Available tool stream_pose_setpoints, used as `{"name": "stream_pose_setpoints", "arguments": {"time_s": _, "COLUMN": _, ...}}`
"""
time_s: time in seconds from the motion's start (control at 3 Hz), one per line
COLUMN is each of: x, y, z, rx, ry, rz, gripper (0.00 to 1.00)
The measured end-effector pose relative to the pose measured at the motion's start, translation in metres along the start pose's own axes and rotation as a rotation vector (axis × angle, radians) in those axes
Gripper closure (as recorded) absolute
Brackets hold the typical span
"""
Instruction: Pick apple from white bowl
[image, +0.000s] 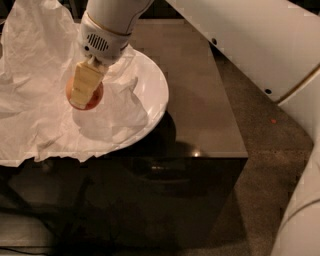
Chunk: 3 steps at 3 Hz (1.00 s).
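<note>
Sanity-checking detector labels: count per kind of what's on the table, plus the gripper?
apple: 1
bowl: 1
paper sheet: 1
gripper: 1, over the bowl's left side, closed on the apple
Total: 4

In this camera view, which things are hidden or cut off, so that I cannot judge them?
The apple: its middle is covered by the gripper; only red edges show.
The white bowl: its left part lies under the crumpled paper.
The paper: cut off by the left and top edges.
Whether the apple rests on the bowl: not visible from this view.
</note>
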<state>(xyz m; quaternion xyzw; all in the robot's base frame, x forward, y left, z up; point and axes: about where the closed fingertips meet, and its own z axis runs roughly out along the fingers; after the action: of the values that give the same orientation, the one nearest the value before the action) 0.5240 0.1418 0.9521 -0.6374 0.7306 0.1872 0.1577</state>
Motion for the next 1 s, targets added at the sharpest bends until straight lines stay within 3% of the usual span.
{"name": "stream_pose_setpoints", "arguments": {"time_s": 0.33, "x": 0.003, "y": -0.004, "z": -0.003, "rx": 0.001, "ry": 0.006, "rz": 0.019, "gripper": 1.0}}
{"name": "stream_pose_setpoints", "arguments": {"time_s": 1.0, "x": 0.01, "y": -0.02, "z": -0.041, "rx": 0.086, "ry": 0.032, "rz": 0.05, "gripper": 1.0}}
